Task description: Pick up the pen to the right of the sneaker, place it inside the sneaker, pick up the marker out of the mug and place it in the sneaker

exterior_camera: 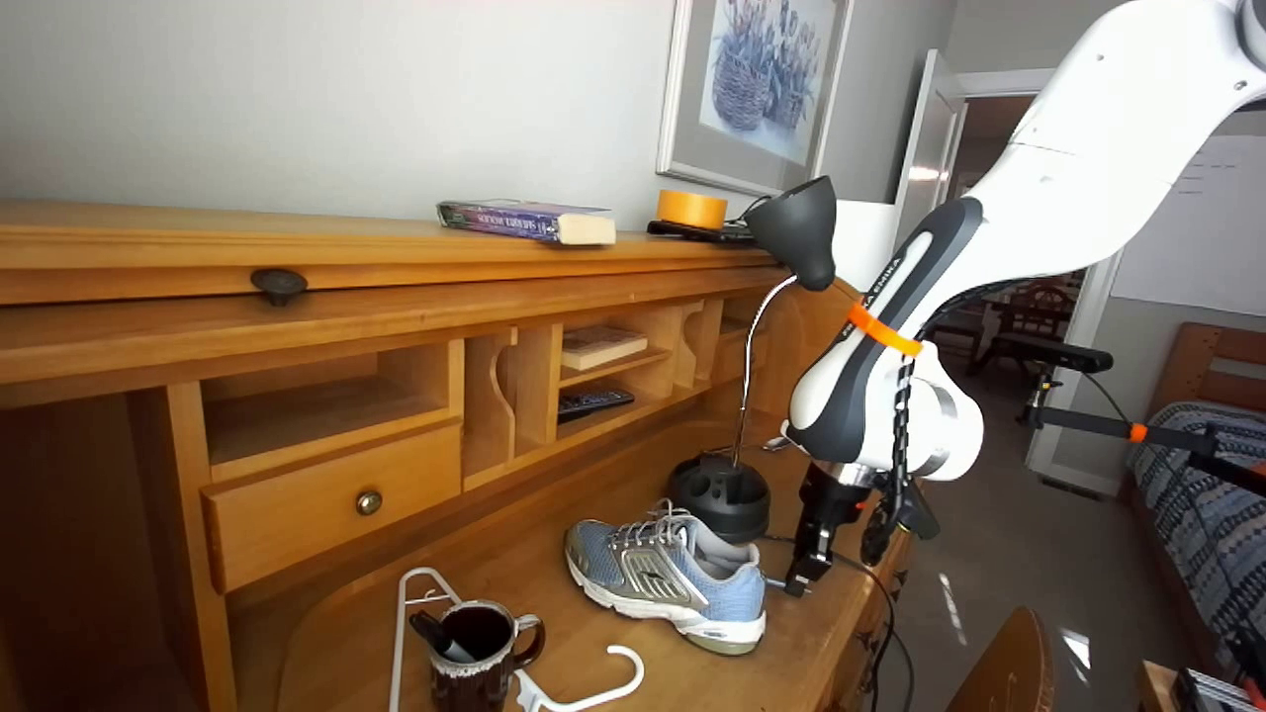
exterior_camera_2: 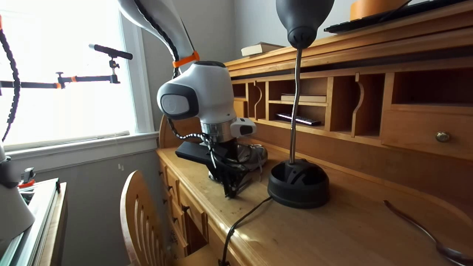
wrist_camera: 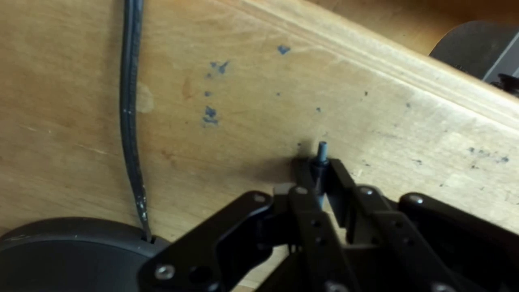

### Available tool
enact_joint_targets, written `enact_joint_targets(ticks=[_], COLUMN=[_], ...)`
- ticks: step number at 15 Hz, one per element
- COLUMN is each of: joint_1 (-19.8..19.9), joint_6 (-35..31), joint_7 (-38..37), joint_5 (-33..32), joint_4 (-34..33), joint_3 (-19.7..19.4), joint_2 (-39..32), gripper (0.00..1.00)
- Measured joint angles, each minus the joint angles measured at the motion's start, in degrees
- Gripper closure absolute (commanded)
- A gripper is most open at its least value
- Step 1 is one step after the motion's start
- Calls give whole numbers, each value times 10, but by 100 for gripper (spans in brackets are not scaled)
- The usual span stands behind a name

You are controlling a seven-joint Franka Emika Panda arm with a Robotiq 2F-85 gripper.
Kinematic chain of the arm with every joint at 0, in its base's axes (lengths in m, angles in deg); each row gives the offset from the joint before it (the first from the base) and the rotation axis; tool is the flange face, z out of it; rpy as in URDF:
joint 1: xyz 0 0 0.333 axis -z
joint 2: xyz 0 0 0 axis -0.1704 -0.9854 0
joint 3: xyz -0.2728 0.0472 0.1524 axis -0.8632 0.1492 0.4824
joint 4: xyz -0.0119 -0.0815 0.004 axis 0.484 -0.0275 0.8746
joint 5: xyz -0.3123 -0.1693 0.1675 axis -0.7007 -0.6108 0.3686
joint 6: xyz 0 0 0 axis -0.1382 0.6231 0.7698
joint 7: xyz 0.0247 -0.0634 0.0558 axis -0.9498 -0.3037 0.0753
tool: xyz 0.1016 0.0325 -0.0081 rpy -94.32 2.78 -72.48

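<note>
Currently, black two-fingered pincer (wrist_camera: 320, 170) narrow, clamped on slim blue-grey pen (wrist_camera: 322, 151) (dark band near its end), low at light-brown wooden desk (exterior_camera: 569, 628), just beside heel of grey-blue, white-soled running sneaker (exterior_camera: 661, 581). Pen touching wood or lifted: cannot tell. Black marker (exterior_camera: 432, 630) leaning inside round, pale-rimmed dark mug (exterior_camera: 475, 687); white plastic hanger (exterior_camera: 400, 623) showing either side of mug. Round black lamp base (exterior_camera: 732, 514) near sneaker.
</note>
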Motion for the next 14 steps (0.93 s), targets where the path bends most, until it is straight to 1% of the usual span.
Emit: enact_joint_targets(ticks=[3, 5, 7, 9, 12, 14], joint_1=[-18, -37, -53, -49, -39, -39], joint_6=[11, 24, 46, 81, 155, 196], joint_7=[-1, -8, -32, -71, -116, -134], joint_5=[-26, -66, -136, -228, -336, -379], joint_4=[20, 43, 67, 83, 86, 81], joint_3=[-18, -44, -75, -92, -98, -96], joint_2=[31, 68, 110, 149, 203, 234], gripper=[96, 96, 96, 96, 96, 96])
